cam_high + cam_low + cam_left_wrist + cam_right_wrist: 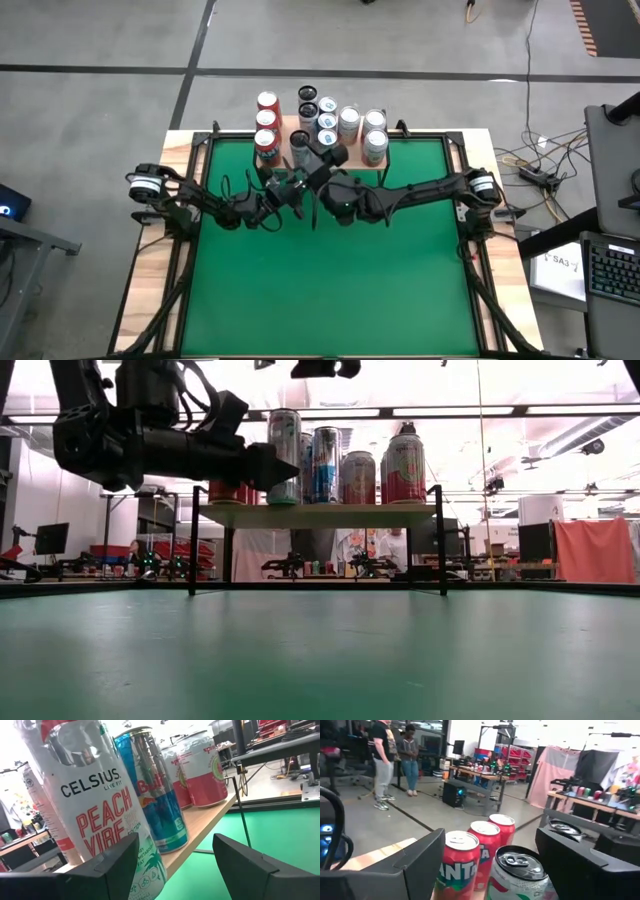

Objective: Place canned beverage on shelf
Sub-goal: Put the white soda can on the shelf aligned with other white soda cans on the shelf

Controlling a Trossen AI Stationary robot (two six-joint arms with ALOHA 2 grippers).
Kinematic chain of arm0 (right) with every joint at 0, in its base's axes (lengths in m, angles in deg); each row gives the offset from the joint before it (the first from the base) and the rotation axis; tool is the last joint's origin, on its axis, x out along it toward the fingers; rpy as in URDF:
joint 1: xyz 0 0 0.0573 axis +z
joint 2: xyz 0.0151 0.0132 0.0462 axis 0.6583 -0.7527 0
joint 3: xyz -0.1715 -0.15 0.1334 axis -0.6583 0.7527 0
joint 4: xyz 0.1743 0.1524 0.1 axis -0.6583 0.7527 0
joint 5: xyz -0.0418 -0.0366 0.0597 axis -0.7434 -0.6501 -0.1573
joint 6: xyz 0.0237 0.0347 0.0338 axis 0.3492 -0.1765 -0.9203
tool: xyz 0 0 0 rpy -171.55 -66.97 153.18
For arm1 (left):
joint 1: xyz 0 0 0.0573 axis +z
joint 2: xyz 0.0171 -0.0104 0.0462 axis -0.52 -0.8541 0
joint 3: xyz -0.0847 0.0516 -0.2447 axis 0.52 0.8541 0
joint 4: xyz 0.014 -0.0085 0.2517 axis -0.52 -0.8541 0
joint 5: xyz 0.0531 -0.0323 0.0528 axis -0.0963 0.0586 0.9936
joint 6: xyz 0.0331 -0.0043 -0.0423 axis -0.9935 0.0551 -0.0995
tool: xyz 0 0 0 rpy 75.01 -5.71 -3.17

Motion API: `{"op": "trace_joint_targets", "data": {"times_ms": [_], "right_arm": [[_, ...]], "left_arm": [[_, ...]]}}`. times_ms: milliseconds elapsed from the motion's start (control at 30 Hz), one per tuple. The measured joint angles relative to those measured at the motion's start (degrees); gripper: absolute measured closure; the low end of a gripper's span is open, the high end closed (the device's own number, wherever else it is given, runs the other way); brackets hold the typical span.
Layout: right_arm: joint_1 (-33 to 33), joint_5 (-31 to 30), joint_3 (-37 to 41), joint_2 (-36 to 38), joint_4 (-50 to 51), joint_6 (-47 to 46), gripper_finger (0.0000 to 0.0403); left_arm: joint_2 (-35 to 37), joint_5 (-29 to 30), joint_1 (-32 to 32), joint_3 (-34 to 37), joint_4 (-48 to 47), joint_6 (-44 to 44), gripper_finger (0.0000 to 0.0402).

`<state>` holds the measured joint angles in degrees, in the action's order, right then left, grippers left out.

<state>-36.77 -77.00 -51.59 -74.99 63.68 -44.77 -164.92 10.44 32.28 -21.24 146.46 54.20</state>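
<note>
A white Celsius "Peach Vibe" can [95,805] stands upright on the near edge of the light wooden shelf [200,830], next to a blue-and-silver Red Bull can [155,795]. It also shows in the low view [285,455]. My left gripper [175,845] is open and level at the can's near left side [272,462]. One finger [115,865] is in front of the can's lower part. My right gripper [490,837] is open and hovers above the shelf's cans [325,155]. A white can's top [520,865] shows below, between its fingers. My left gripper has one open finger [120,860] right in front of the Celsius can's lower side [142,870]. I cannot tell whether it touches the can. The can stands upright on the shelf on its own base.
The shelf [320,515] stands at the table's far edge on thin black legs [441,540]. It carries several cans: red Fanta cans [462,865] at its left and pink-and-white cans [207,775] at its right. The green mat [330,280] spreads out in front. People stand in the room beyond [382,760].
</note>
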Motion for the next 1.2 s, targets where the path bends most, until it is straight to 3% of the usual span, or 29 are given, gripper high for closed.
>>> {"op": "trace_joint_targets", "data": {"times_ms": [233, 500, 633, 867, 933, 1100, 1200], "right_arm": [[0.9, -1.5, -4.8, 0.0, 5.9, 4.0, 0.0101], [-0.3, 0.7, -17.3, 0.0, 33.3, -5.3, 0.0103], [-3.2, 11.4, -23.9, 0.0, 47.6, -11.5, 0.0119], [-11.5, 44.3, -30.4, 0.0, 63.9, -3.0, 0.0154], [-13.8, 47.8, -31.1, 0.0, 64.6, -2.0, 0.016], [-18.4, 49.7, -31.2, 0.0, 65.0, -0.5, 0.0169], [-19.9, 54.8, -31.2, 0.0, 65.6, -2.8, 0.0159]], "left_arm": [[0.0, 0.0, 0.7, 0.0, -0.2, -1.1, 0.0162], [0.0, -0.4, 0.9, 0.0, -0.4, -1.2, 0.0162], [0.0, -0.4, 1.1, 0.0, -0.4, -1.2, 0.0162], [0.0, -0.4, 1.1, 0.0, -0.4, -1.2, 0.0162], [0.0, -0.4, 1.1, 0.0, -0.4, -1.2, 0.0162], [0.0, -0.5, 1.1, 0.0, -0.4, -1.2, 0.0162], [0.0, -0.5, 1.1, 0.0, -0.4, -1.2, 0.0162]]}}
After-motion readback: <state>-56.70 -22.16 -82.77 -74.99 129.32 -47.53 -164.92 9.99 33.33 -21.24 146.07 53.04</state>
